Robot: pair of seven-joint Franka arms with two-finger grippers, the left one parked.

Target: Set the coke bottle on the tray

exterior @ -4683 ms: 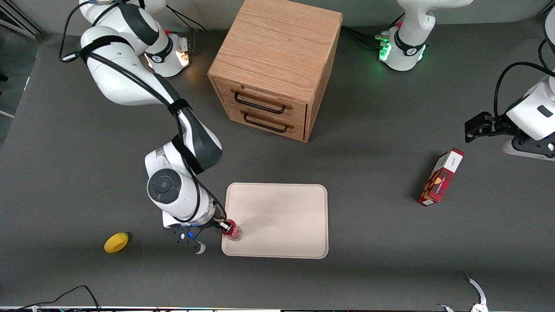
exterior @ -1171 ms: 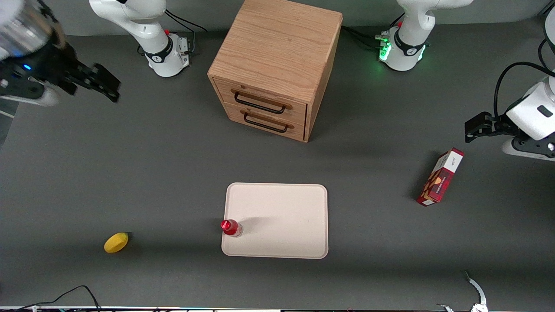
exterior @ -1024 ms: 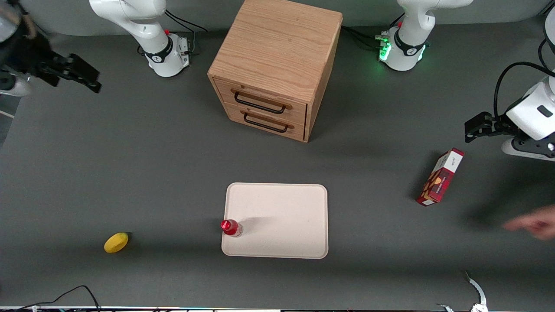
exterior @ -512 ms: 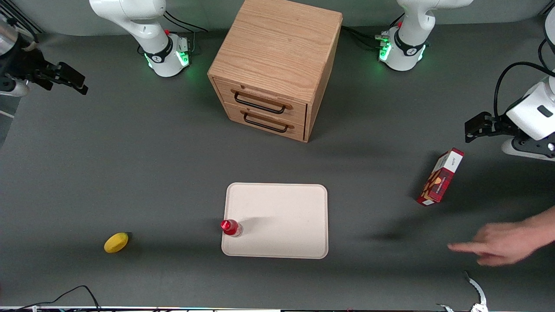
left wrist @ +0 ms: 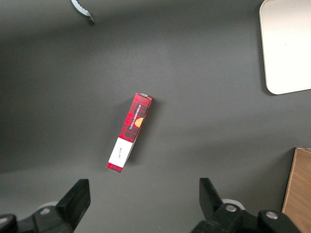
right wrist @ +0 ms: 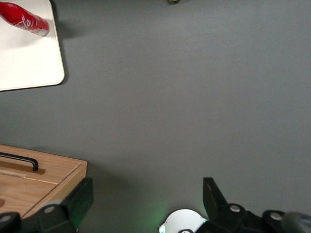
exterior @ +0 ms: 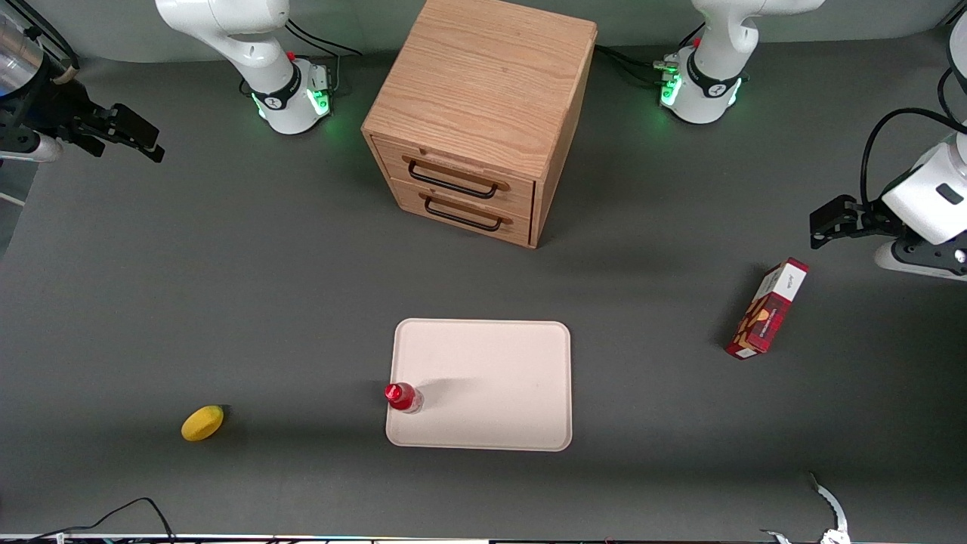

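Grey matting covers the whole desk (exterior: 227, 287), and most of it lies bare around the few things set out. At its middle, nearer the front camera than the wooden drawer cabinet (exterior: 476, 121), sits the tray (exterior: 498, 378). The coke bottle (exterior: 403, 397) stands upright on it, just inside the low rim at the corner toward the working arm's end, so I would judge the placing done. That spot is tight: a nudge outward could tip it over the rim, while the rest of the tray is open.

Up at the working arm's end hangs the tool (exterior: 128, 136), well apart from the bottle, its fingers spread wide with nothing between them. A lemon (exterior: 202, 423) lies on the desk toward that same end, and a red box (exterior: 767, 308) lies toward the parked arm's end.
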